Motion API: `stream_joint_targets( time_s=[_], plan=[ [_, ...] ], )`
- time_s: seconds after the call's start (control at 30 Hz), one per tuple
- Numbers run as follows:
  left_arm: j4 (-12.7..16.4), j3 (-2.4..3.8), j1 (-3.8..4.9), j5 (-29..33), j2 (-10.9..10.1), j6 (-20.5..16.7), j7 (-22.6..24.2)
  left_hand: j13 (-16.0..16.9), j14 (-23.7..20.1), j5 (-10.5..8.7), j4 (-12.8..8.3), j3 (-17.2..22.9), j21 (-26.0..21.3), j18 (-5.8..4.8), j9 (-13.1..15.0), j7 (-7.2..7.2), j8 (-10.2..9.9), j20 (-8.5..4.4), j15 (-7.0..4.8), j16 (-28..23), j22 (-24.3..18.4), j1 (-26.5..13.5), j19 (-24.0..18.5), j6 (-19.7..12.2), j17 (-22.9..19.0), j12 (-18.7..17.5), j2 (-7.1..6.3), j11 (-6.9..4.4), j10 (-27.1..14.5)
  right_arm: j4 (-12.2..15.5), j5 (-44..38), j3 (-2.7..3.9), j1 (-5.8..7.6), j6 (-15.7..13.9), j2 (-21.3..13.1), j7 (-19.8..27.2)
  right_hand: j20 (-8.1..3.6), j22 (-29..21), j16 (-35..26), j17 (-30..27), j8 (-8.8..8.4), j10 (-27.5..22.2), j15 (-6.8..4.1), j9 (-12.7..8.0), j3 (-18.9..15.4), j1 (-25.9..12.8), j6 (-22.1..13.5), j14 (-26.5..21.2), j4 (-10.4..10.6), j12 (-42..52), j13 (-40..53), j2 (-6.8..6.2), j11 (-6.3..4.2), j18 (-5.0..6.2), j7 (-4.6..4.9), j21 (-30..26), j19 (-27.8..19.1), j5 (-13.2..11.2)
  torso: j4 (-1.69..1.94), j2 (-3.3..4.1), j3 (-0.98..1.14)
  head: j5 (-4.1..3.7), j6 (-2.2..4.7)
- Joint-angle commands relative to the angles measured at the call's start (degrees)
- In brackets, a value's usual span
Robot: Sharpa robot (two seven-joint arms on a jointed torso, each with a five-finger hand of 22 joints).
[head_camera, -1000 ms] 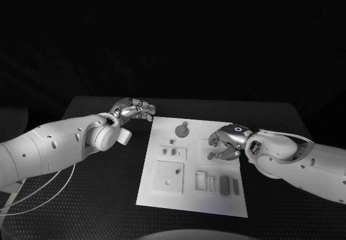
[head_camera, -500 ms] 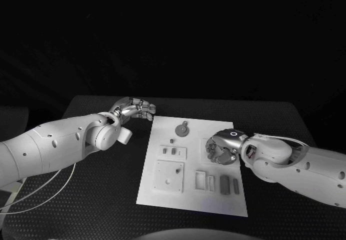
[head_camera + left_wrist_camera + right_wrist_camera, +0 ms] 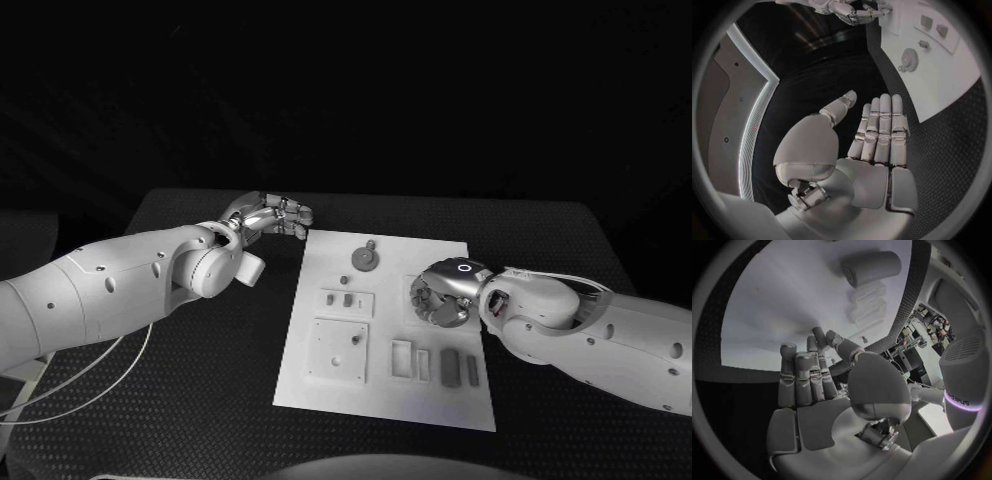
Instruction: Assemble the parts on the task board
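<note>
Task board (image 3: 433, 400), white, small grey parts (image 3: 459, 367) on it; left hand's fingers extended, right hand's curled in, both empty.

Dim scene, black surround; wrist views fisheye-bent at rims.

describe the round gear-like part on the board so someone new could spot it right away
Start at the white task board in the middle of the black table. Near its far edge, toward the left hand, lies the grey gear. It is the only flat round part; most other parts are rectangular.
</note>
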Motion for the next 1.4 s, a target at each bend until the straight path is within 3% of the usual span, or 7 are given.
stream_joint_targets(
  time_s=[0.03,0.23,0.6,0.8,1.03,1.3,1.4],
  plan=[
    [0.12,0.04,0.07,0.27,0.08,0.85,0.55,-0.07,0.40,0.04,-0.01,-0.37,-0.37,0.44,-0.08,-0.01,0.32,0.06,0.20,-0.19,-0.03,-0.32,0.42,-0.45,0.08,0.15,-0.21,0.04,-0.25,0.10,-1.87,-0.09,-0.26,-0.76,0.24,-0.14,-0.49,0.15,-0.01,-0.07,0.51,0.82,-0.60,0.07,0.09,0.59,0.80,0.01,-0.34,0.41,0.30,1.63,-0.22,2.63,-0.29,0.20,0.01,0.14,-0.03,-0.02,0.01,0.06,-0.04],
    [0.12,0.04,0.07,0.27,0.06,0.83,0.52,-0.07,0.40,0.04,0.00,-0.37,-0.38,0.44,-0.09,-0.01,0.33,0.06,0.20,-0.22,-0.03,-0.33,0.43,-0.45,0.11,0.15,-0.18,0.04,-0.25,0.26,-2.59,-0.09,-0.37,-2.03,0.29,-0.48,-0.71,0.36,0.09,-0.05,1.22,2.20,-1.18,0.37,0.34,1.71,2.10,0.39,-0.40,0.90,0.69,3.57,-0.84,2.63,-0.79,0.42,0.26,0.15,-0.04,0.00,0.04,0.11,-0.18],
    [0.01,0.04,0.07,0.27,0.13,0.81,0.55,-0.08,0.42,0.05,0.01,-0.38,-0.40,0.44,-0.11,-0.01,0.34,0.06,0.20,-0.27,-0.02,-0.33,0.44,-0.45,0.18,0.14,-0.16,0.05,-0.26,1.19,-2.67,-0.03,-0.38,-3.73,-0.44,-0.56,-1.03,0.47,0.19,-0.01,1.86,3.55,-1.81,0.88,0.56,2.49,3.12,1.00,-0.41,1.49,1.49,3.77,-1.47,2.63,-1.29,0.67,0.88,0.16,-0.03,-0.07,-0.01,0.16,-0.11],
    [-0.23,0.04,0.07,0.27,0.27,0.79,0.59,-0.08,0.42,0.05,0.01,-0.38,-0.42,0.44,-0.12,-0.01,0.35,0.05,0.20,-0.31,-0.02,-0.33,0.44,-0.46,0.23,0.13,-0.14,0.05,-0.27,3.07,-1.82,1.30,-0.12,-4.23,-1.37,-0.47,-1.07,0.48,0.18,-0.01,1.93,3.65,-1.88,0.97,0.60,2.55,3.23,1.08,-0.41,1.53,1.62,3.67,-1.53,2.63,-1.35,0.69,0.98,0.16,-0.02,-0.09,-0.05,0.21,0.00],
    [-0.38,0.04,0.07,0.27,0.48,0.86,0.63,-0.08,0.42,0.05,0.02,-0.39,-0.45,0.44,-0.13,-0.01,0.35,0.06,0.20,-0.36,-0.02,-0.34,0.44,-0.47,0.29,0.13,-0.14,0.05,-0.28,6.17,-0.65,2.74,1.19,-4.70,-1.81,0.06,-1.11,0.48,0.16,-0.02,1.97,3.69,-1.93,1.04,0.66,2.63,3.29,1.13,-0.41,1.54,1.72,3.59,-1.57,2.63,-1.38,0.70,1.05,0.16,0.02,-0.07,-0.04,0.40,0.06],
    [-0.48,0.04,0.07,0.28,0.53,0.80,0.64,-0.09,0.43,0.05,0.02,-0.39,-0.47,0.44,-0.14,-0.01,0.36,0.06,0.20,-0.41,-0.01,-0.35,0.45,-0.48,0.35,0.12,-0.13,0.05,-0.28,8.80,2.87,2.82,1.13,-5.11,0.12,2.13,-1.15,0.48,0.12,-0.03,1.98,3.70,-1.97,1.09,0.75,2.73,3.29,1.17,-0.41,1.52,1.80,3.62,-1.61,2.63,-1.40,0.70,1.12,0.17,0.01,-0.03,-0.03,1.00,-0.13],
    [-0.47,0.04,0.07,0.33,0.54,0.74,0.62,-0.09,0.43,0.05,0.02,-0.40,-0.48,0.44,-0.15,-0.01,0.36,0.06,0.20,-0.42,-0.01,-0.36,0.45,-0.48,0.37,0.12,-0.14,0.06,-0.28,9.47,3.39,2.76,0.53,-5.17,1.78,2.48,-1.15,0.47,0.11,-0.03,1.96,3.68,-1.98,1.10,0.77,2.73,3.27,1.17,-0.40,1.51,1.82,3.64,-1.61,2.63,-1.39,0.69,1.13,0.17,-0.12,-0.09,-0.02,1.20,-0.14]
  ],
)
